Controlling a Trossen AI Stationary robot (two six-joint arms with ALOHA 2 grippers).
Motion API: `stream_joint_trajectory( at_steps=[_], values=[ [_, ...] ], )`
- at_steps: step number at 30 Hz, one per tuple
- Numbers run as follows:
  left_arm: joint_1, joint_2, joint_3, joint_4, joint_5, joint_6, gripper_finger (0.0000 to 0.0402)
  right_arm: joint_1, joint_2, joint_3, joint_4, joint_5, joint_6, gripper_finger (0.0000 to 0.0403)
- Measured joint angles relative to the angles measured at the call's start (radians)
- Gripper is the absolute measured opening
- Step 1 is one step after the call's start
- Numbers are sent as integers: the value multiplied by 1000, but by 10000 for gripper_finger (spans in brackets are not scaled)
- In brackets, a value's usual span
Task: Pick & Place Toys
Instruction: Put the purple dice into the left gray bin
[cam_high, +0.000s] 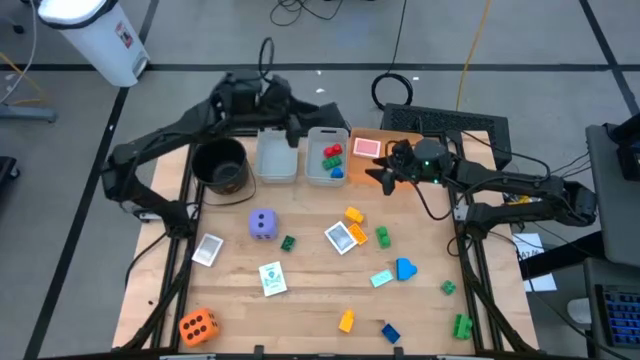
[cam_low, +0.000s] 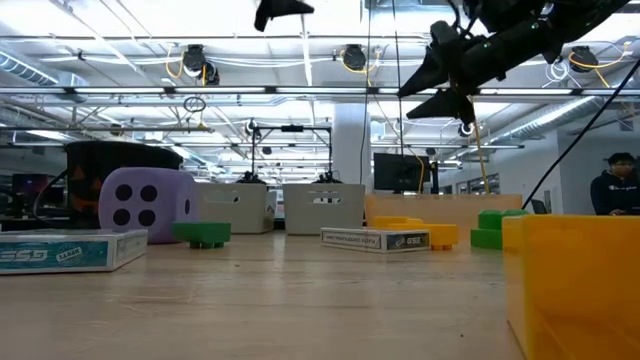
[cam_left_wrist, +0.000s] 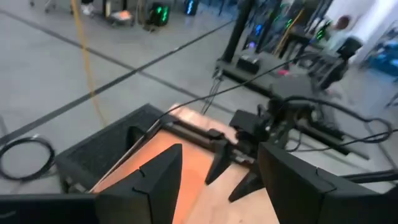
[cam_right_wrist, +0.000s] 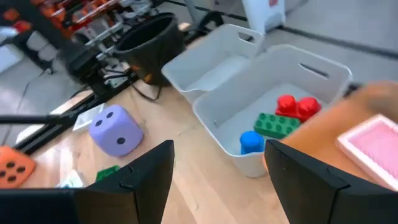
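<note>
While empty, right tool (cam_high: 383, 177) open, beside bin (cam_high: 326, 157) holding 3 bricks (cam_high: 333, 160)

I count two grey bins: one empty (cam_high: 276, 157), and one (cam_high: 326, 170) holding three bricks, red (cam_high: 333, 151), green (cam_high: 331, 161) and blue (cam_high: 336, 172). One black bucket (cam_high: 220, 167) stands beside them. One orange tray (cam_high: 395, 143) carries one pink card (cam_high: 366, 148). There are two dice, purple (cam_high: 262, 224) and orange (cam_high: 197, 325). Three more cards lie loose on the table (cam_high: 207, 249) (cam_high: 272, 278) (cam_high: 341, 237). Loose bricks: three yellow-orange (cam_high: 353, 214) (cam_high: 346, 320), four green (cam_high: 287, 242) (cam_high: 382, 236) (cam_high: 448, 288) (cam_high: 461, 325), and three blue or light blue (cam_high: 404, 268) (cam_high: 381, 279) (cam_high: 390, 332).
</note>
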Motion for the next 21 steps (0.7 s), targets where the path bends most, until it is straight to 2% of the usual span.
stream_joint_trajectory(
  at_steps=[3,9,13,17,21],
  values=[
    [-37,-49,-112,99,-33,-44,205,20,-28,0,0,3,-31,242],
    [-123,-136,-407,471,-99,-164,190,53,-118,0,-21,5,-59,242],
    [-174,-174,-549,641,-128,-228,180,79,-191,0,-66,7,-94,242],
    [-229,-210,-618,669,-189,-240,172,111,-253,0,-154,12,-124,242],
    [-293,-241,-628,598,-230,-236,164,157,-295,0,-285,14,-129,242]
  ],
)
